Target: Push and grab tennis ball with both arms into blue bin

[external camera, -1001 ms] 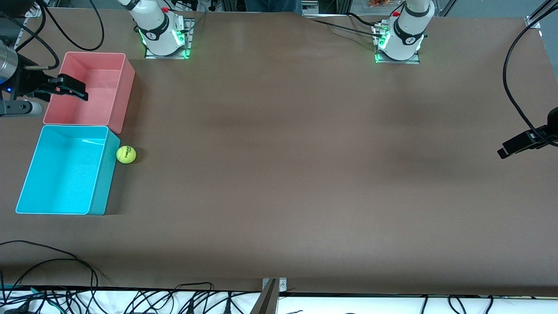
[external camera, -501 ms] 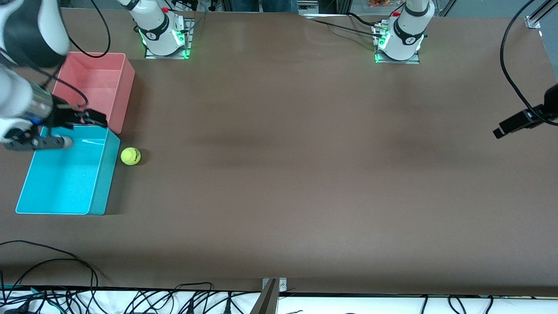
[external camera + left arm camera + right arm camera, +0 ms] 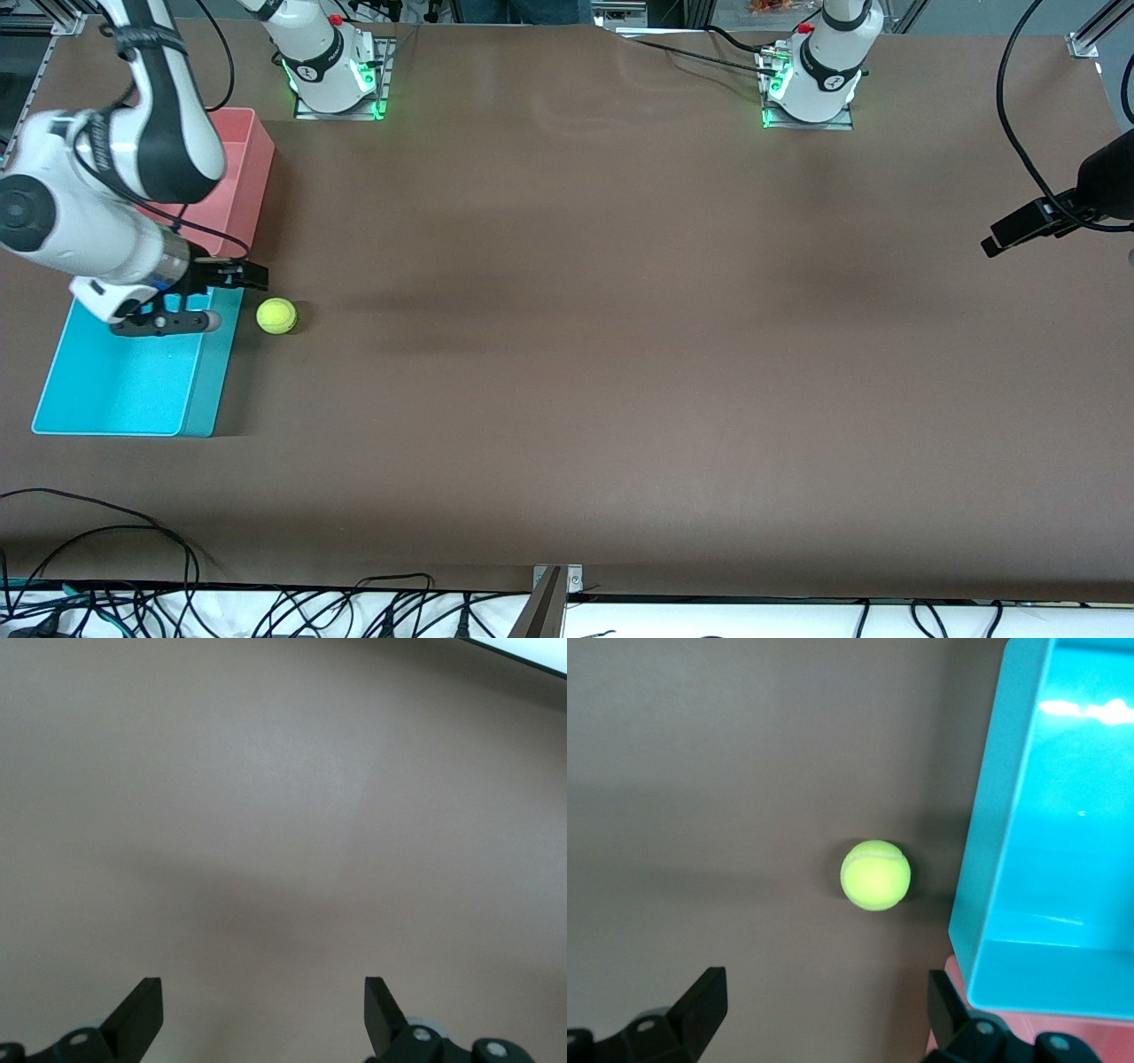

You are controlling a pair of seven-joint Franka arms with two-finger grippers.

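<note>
The tennis ball lies on the brown table, a short gap from the long wall of the blue bin on the side toward the left arm's end. My right gripper hangs open and empty over the bin's corner closest to the pink bin, beside the ball. In the right wrist view the ball lies ahead of the open right gripper, next to the blue bin. My left gripper is open and empty over bare table at the left arm's end; the left wrist view shows the gripper over table only.
A pink bin stands against the blue bin, farther from the front camera, partly covered by the right arm; it also shows in the right wrist view. Loose cables lie along the table's front edge.
The right arm lowered over the blue bin's corner beside the ball. The ball rolled slightly away from the bin. The left gripper drifted a little toward the bases.
</note>
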